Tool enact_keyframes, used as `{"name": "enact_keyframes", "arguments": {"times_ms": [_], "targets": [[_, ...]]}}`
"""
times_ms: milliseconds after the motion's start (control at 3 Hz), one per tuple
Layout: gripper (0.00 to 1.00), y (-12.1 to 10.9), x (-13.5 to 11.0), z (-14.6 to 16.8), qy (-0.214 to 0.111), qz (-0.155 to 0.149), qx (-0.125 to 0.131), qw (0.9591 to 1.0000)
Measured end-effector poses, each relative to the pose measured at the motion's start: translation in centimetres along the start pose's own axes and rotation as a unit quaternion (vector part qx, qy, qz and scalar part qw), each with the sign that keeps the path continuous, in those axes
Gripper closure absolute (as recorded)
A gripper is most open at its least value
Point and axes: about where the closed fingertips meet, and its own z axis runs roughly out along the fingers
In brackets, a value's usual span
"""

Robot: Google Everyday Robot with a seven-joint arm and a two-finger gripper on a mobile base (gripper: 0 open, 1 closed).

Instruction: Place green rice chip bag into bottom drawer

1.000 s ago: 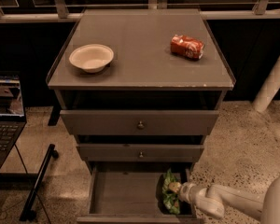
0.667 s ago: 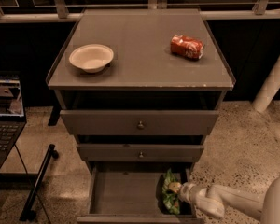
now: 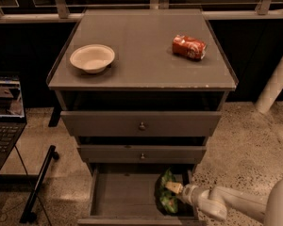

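The bottom drawer point(image 3: 122, 197) of the grey-brown cabinet is pulled open at the bottom of the camera view. The green rice chip bag point(image 3: 167, 202) stands on edge inside it against the right wall. My gripper point(image 3: 172, 188) reaches in from the lower right on a white arm, with its fingertips at the bag's upper middle. The bag hides part of the fingers.
A white bowl point(image 3: 92, 58) and a red crushed can point(image 3: 189, 47) sit on the cabinet top point(image 3: 141, 36). Two upper drawers with small knobs point(image 3: 142, 125) stick out slightly. A laptop point(image 3: 4, 112) is at the left, a black stand leg point(image 3: 37, 185) on the floor.
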Motion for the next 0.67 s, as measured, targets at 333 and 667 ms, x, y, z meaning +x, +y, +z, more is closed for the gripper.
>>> {"name": "enact_keyframes", "arguments": {"times_ms": [333,667], "targets": [[0.0,0.0,0.0,0.0,0.0,0.0,0.0,1.0],[0.0,0.0,0.0,0.0,0.0,0.0,0.0,1.0]]}}
